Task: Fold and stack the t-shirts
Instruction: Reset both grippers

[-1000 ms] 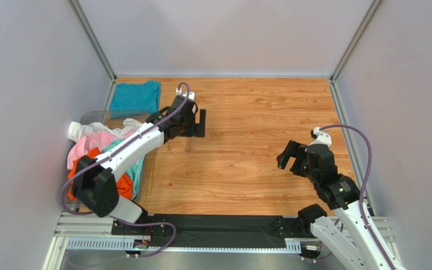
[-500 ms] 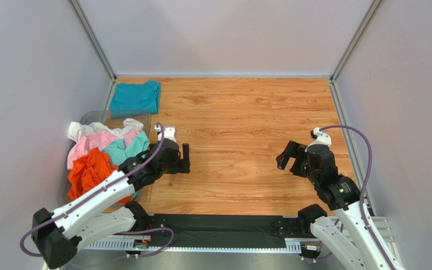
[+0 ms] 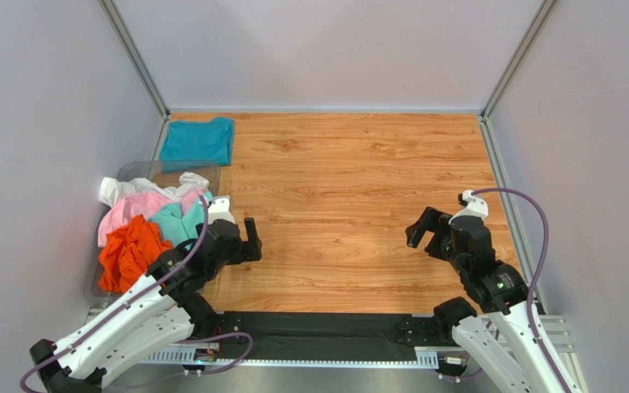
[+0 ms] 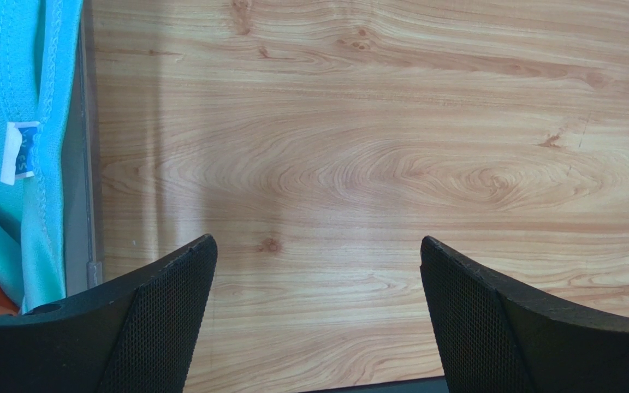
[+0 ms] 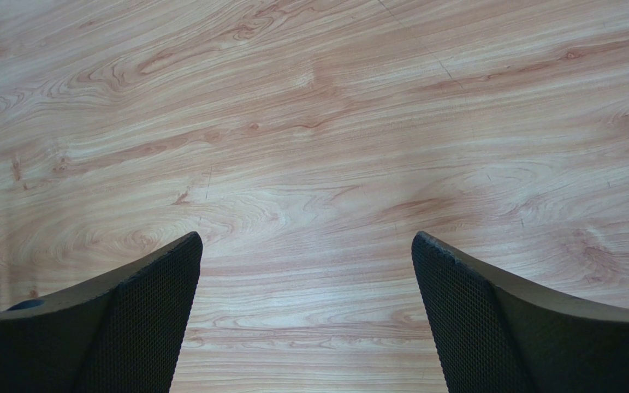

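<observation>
Wide open and gripping nothing, the left claw (image 3: 248,239) is pointing down at the wood-grain counter (image 3: 351,188) at about 8 o'clock in the top view, just beside the right wall of the clear plastic bin (image 3: 141,169). Its wrist camera is showing bare wood between the two black mesh-textured fingers (image 4: 170,311), with the bin's edge and a fold of the light aqua cloth t-shirt (image 4: 39,123) carrying a small white label (image 4: 17,152) at 9 o'clock. The right claw (image 3: 424,231) is standing just as wide apart over bare counter at about 4 o'clock, also holding nothing. The folded teal-blue cloth t-shirt (image 3: 199,141) is lying flat at 11 o'clock in the far left corner, touching the bin's far rim or just behind it. Inside the bin, the crumpled white cloth t-shirt (image 3: 117,190), the pink cloth t-shirt (image 3: 129,213), the aqua one and the orange cloth t-shirt (image 3: 129,250) are lying heaped together, spilling above its rim
</observation>
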`<state>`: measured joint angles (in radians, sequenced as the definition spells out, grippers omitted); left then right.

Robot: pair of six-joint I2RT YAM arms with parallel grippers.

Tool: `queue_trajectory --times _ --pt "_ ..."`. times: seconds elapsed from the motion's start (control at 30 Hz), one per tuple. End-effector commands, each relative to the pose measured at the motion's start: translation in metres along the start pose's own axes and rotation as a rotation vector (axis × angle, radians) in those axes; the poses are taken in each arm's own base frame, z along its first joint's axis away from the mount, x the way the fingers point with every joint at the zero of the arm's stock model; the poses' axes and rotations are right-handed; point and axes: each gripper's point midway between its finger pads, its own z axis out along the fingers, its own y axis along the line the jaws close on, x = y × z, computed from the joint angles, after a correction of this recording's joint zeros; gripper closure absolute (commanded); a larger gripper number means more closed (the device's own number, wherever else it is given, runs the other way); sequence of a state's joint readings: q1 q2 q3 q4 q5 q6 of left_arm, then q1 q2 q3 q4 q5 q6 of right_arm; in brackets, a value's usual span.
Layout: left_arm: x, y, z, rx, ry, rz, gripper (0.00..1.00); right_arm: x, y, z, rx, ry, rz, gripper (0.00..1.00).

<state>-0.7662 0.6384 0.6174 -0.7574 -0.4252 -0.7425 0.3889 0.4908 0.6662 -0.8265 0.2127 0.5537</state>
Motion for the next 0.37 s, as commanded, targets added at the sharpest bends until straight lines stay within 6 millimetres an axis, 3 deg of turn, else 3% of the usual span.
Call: queue_trajectory --times 0.0,0.33 --pt "-0.003 0.002 -0.001 -0.011 -0.017 -0.019 0.0 -0.01 -0.003 0.0 0.016 -0.054 0.024 0.0" --pt "-0.026 -0.003 -0.008 -0.015 -0.073 -0.018 0.0 -0.014 -0.004 -0.002 0.021 -0.076 0.032 0.0"
